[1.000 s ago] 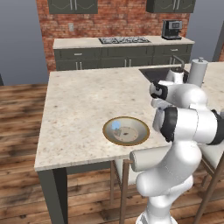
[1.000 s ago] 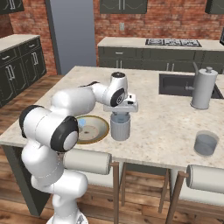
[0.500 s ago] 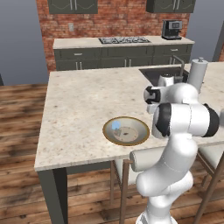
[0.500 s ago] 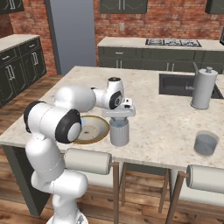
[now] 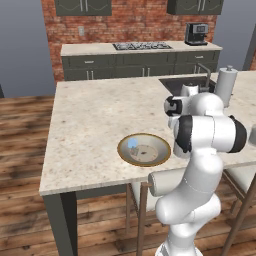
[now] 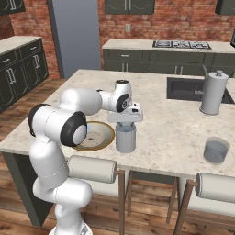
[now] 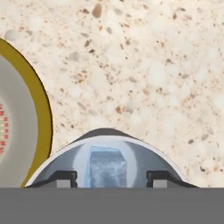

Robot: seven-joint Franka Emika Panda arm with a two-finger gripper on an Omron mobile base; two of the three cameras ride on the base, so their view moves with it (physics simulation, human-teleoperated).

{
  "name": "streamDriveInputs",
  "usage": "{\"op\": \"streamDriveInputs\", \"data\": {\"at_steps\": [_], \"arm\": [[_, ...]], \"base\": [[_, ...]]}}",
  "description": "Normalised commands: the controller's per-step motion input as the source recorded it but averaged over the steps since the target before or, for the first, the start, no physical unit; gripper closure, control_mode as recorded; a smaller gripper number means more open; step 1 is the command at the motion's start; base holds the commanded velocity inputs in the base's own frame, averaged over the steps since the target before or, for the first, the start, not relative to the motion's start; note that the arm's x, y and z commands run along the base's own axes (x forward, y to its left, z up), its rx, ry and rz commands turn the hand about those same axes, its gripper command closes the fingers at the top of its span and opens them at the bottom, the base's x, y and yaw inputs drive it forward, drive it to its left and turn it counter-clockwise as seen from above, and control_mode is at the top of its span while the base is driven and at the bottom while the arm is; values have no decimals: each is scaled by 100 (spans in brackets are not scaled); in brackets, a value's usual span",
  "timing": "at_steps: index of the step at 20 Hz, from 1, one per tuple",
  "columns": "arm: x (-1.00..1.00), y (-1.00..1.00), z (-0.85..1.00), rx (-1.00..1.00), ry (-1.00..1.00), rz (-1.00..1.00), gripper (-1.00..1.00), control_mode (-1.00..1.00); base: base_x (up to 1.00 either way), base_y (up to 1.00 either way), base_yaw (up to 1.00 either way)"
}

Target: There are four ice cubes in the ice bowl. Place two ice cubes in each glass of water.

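**Ice cube lies in the near glass, straight below the parted pincer**

The ice cube (image 7: 106,166), a pale blue translucent block with a frosted face, sits inside the near glass (image 7: 57,155), seen down through its mouth. It lies between the two dark fingertips (image 7: 65,177) with a clear gap on either side, so the pincer (image 7: 111,177) looks released and holds nothing; I judge the cube already dropped, though how deep it rests I cannot tell

The glass (image 6: 125,137) stands upright on the speckled counter (image 6: 174,124), its long axis vertical, and the pincer (image 6: 125,123) hangs right over its rim, pointing down along that axis. Any coming move therefore starts with a straight lift clear of the rim

Just beside the glass, on the arm's left, is the bowl (image 6: 98,136), gold-rimmed, close to the glass without clearly touching it. One more cube (image 5: 132,143) shows in the bowl (image 5: 144,149), towards its far left side; others there I cannot make out

The second glass (image 6: 216,150) stands well apart to the right, near the counter's front edge
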Motion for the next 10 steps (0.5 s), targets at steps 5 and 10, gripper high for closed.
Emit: {"op": "streamDriveInputs", "data": {"at_steps": [5, 10], "arm": [[0, 0, 0, 0, 0, 0, 100, -100], [-17, 0, 9, 0, -5, 0, 100, -100]], "base": [[0, 0, 0], [0, 0, 0]]}}
